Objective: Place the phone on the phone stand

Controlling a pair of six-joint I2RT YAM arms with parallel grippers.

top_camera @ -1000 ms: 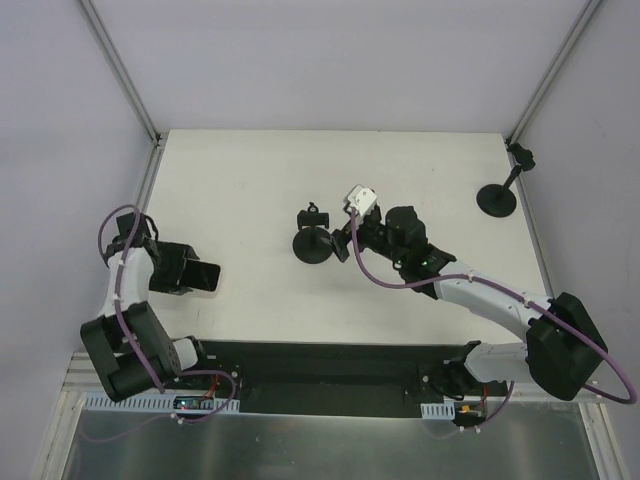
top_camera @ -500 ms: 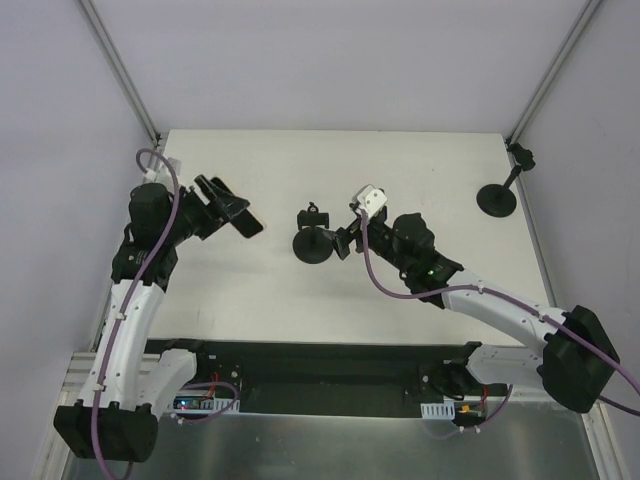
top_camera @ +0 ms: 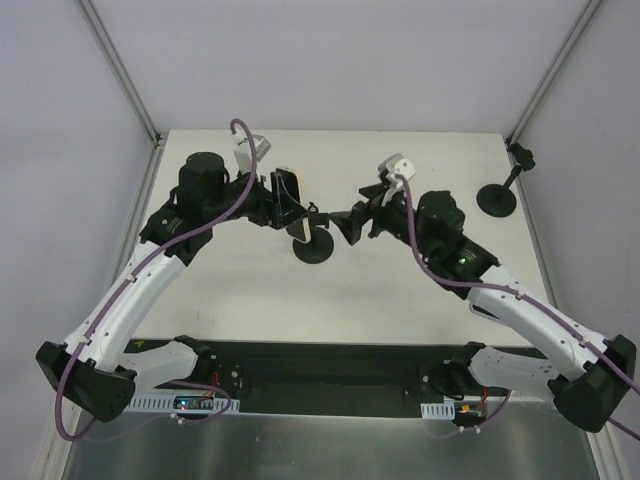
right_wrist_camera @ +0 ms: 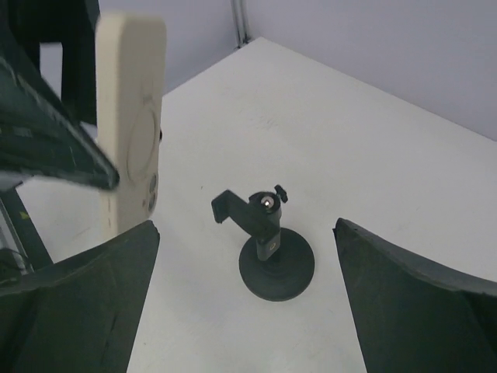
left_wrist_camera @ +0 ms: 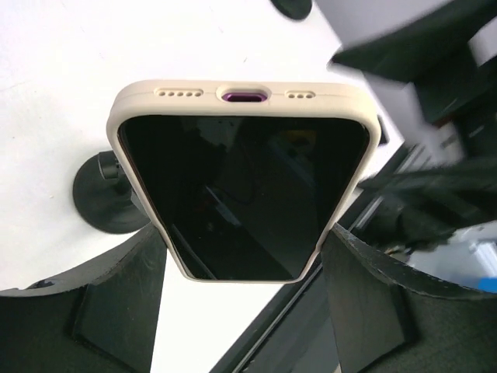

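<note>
Pale walls (top_camera: 330, 60) close in a white desk (top_camera: 230, 290), and nearly everything of interest sits at its middle. The left claw (top_camera: 283, 203) is pinching the phone (top_camera: 289, 200) by its two long edges and holds it in the air, cream case on, charging-port end pointing back toward the wrist, just left of the phone stand (top_camera: 317, 243) and slightly above its head; whether the two touch cannot be told from above. The right claw (top_camera: 350, 222) hovers just right of the stand with its fingers (right_wrist_camera: 78, 311) spread wide and nothing between them. A second stand (top_camera: 497, 198) sits well apart at the far right and plays no part. The step in hand looks like handing the phone over to the right claw. It would go best if the right wrist then turns the phone so its back faces the small bracket (right_wrist_camera: 233, 206) on the stand's head, then brings it down slowly until an edge rests in the bracket's lip. The stand looks light with a small round base, so a sideways nudge could tip or slide it; the left claw, once free, could steady the stem. Letting go should wait until the bracket plainly bears the phone's weight.
</note>
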